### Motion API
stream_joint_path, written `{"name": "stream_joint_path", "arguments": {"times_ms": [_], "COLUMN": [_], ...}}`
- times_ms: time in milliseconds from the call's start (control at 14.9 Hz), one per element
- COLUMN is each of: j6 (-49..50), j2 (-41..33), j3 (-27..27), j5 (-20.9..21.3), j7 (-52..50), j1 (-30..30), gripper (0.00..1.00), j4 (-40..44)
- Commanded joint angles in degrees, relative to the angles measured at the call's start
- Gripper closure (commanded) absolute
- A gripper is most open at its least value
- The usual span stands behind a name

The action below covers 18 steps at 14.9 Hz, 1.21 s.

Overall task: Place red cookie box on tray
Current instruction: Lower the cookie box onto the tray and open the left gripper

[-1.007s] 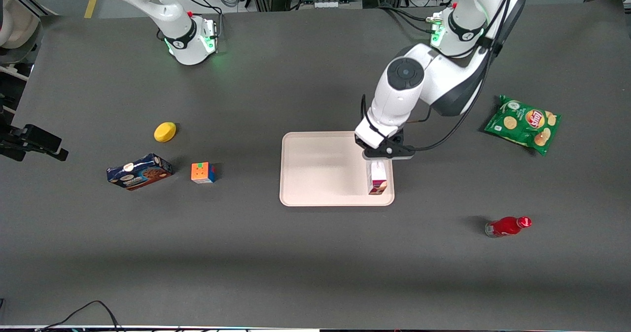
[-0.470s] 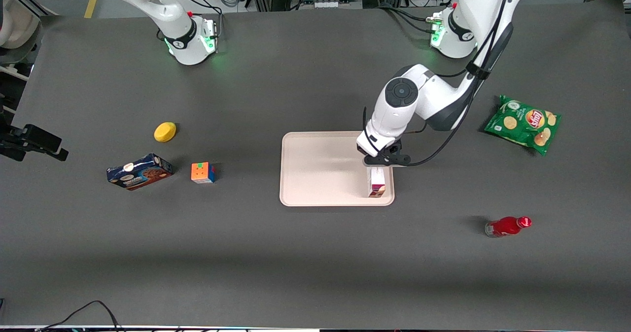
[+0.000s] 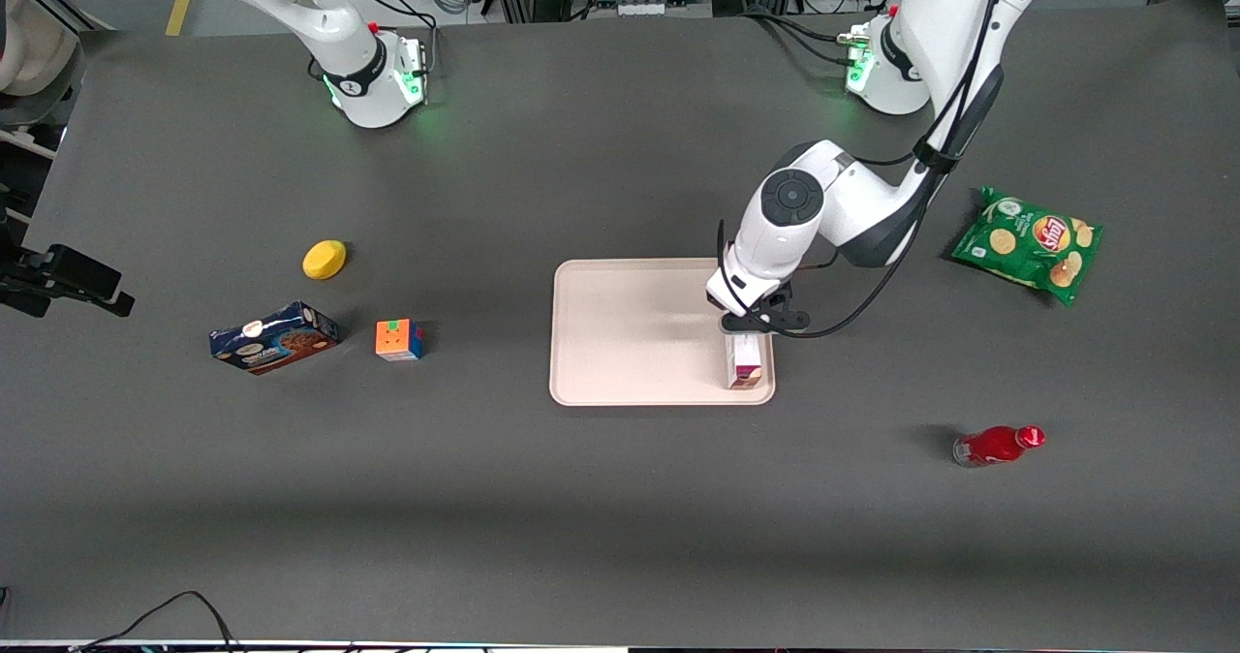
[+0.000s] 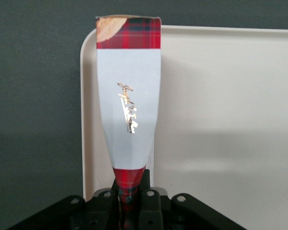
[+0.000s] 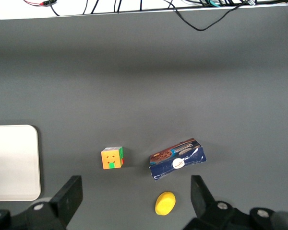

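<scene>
Over the tray's edge toward the working arm's end of the table, gripper (image 3: 747,326) sits low, fingers (image 4: 150,203) pinched tight on one end of the red cookie box (image 3: 746,360). Wrist view: both black fingers press the plaid end of the carton (image 4: 129,115), no gap showing.

Box runs lengthwise along that tray edge, inside the rim, its free end nearest the front camera. Whether its underside touches the tray floor or hangs just above: cannot tell.

Label: white band with slanted gold script signature, too fine to read. Red tartan at both ends; a corner of a cookie picture at the free end. The gripped end is mostly hidden by the fingers.

Tray (image 3: 630,343): pale beige, rounded corners, low rim. Only the corner around the box shows in the wrist view (image 4: 221,120); another corner appears in the parked arm's camera (image 5: 14,163).

Toward the working arm's end: green chip bag (image 3: 1030,243), "Lay's" logo legible. Red bottle (image 3: 996,445) lying on its side, nearer the front camera than the tray; label unreadable.

Toward the parked arm's end: colour cube (image 3: 399,339), dark-blue cookie box (image 3: 274,337) with a white oval label, print too small to read, and a yellow rounded object (image 3: 324,259). All three well apart from the tray.

Table (image 3: 581,498): dark grey mat.
</scene>
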<state>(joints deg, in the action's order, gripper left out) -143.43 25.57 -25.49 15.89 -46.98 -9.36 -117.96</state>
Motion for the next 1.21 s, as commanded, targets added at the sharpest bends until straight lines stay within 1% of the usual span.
{"name": "stream_joint_path", "arguments": {"times_ms": [0,67,201,269,336,537,672,806,940,1007,1075,1142], "j6": [-0.8,-0.8,-0.8,-0.8,-0.7,-0.7,0.3,1.6,5.1,7.4,9.6,11.6], "j2": [-0.1,-0.1,0.0,0.0,0.0,-0.3,-1.0,-3.3,-6.7,-8.2,-9.8,-11.6], "j3": [1.2,1.8,2.2,2.2,2.2,2.2,2.3,3.3,3.8,3.8,3.8,3.9], "j5": [3.0,3.7,4.0,4.0,4.1,4.1,3.7,3.3,2.5,1.7,0.0,-2.5], "j7": [-1.8,-1.7,-1.7,-1.6,-1.5,-1.8,-1.7,-0.9,-0.7,-0.7,-0.6,0.0], "j1": [-1.0,-1.0,-1.0,-1.0,-1.0,-1.0,-0.8,-0.3,1.2,2.2,3.6,5.0], "gripper": [0.89,0.84,0.58,0.05,0.00,0.00,0.00,0.00,0.00,0.00,0.00,0.00], "j4": [-0.1,0.0,0.3,0.4,0.4,0.9,2.7,3.9,5.1,6.1,7.1,8.1]}}
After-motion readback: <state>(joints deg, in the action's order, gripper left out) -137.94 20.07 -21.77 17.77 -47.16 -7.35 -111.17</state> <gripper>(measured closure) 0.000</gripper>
